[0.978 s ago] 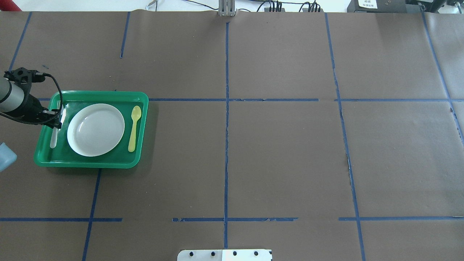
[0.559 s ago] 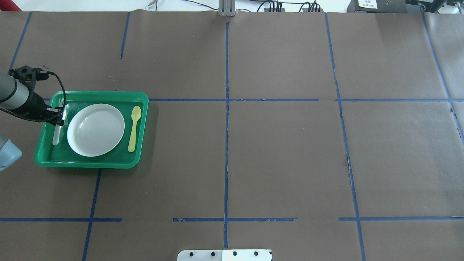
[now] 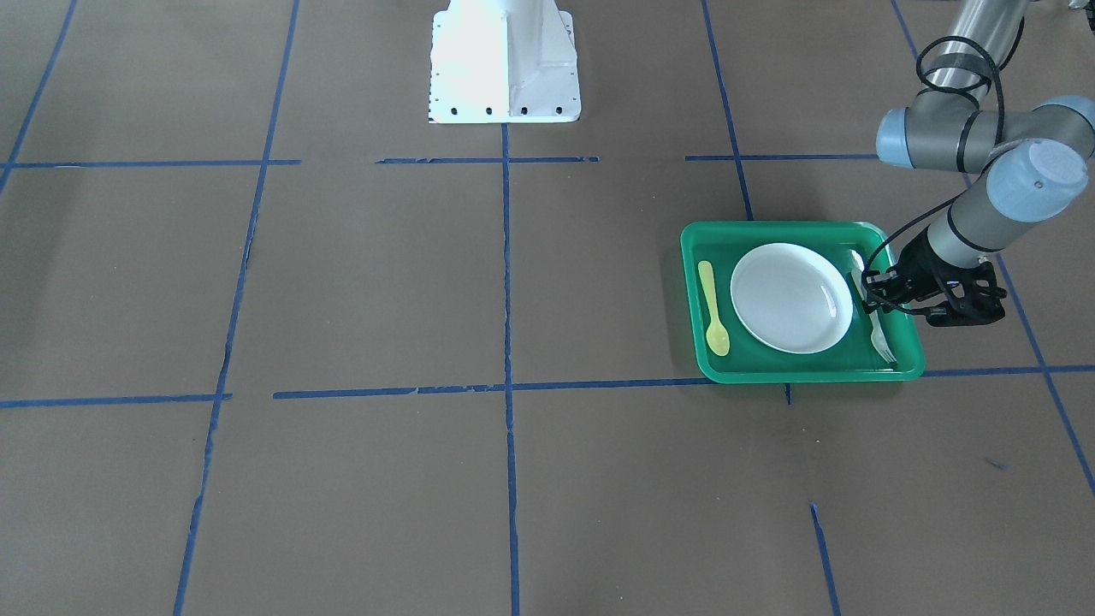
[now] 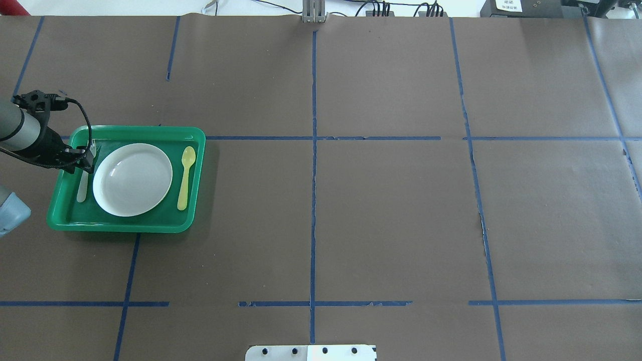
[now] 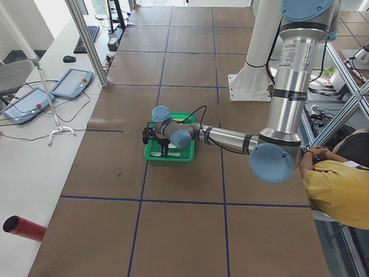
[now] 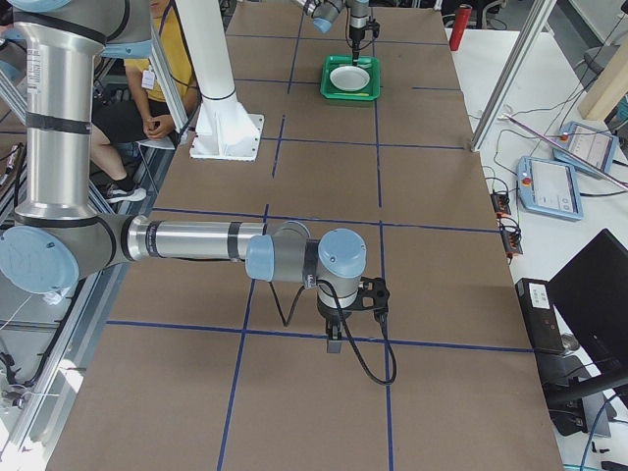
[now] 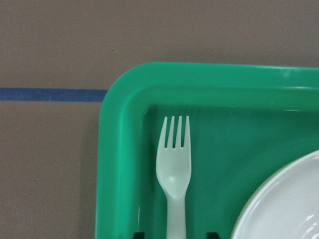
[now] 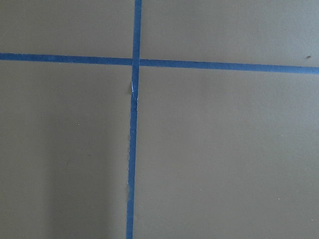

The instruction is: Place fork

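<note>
Fork (image 7: 174, 169) lies flat inside the green tray (image 7: 114, 149), parallel to its wall and clear of the white plate (image 7: 284, 204). Left end effector (image 4: 88, 161), jaws spread, straddles the handle without contact. Right end effector (image 6: 334, 343): closure cannot be told.

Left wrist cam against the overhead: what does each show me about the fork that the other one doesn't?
Only the left wrist view: the fork close up, tines toward a corner of the green tray, its handle running between two dark fingertips that stand clear of it. Only the overhead: the left gripper over the fork's middle, the whole green tray, and the yellow spoon on the far side of the white plate. Both: the fork lying inside the green tray beside the white plate.
</note>
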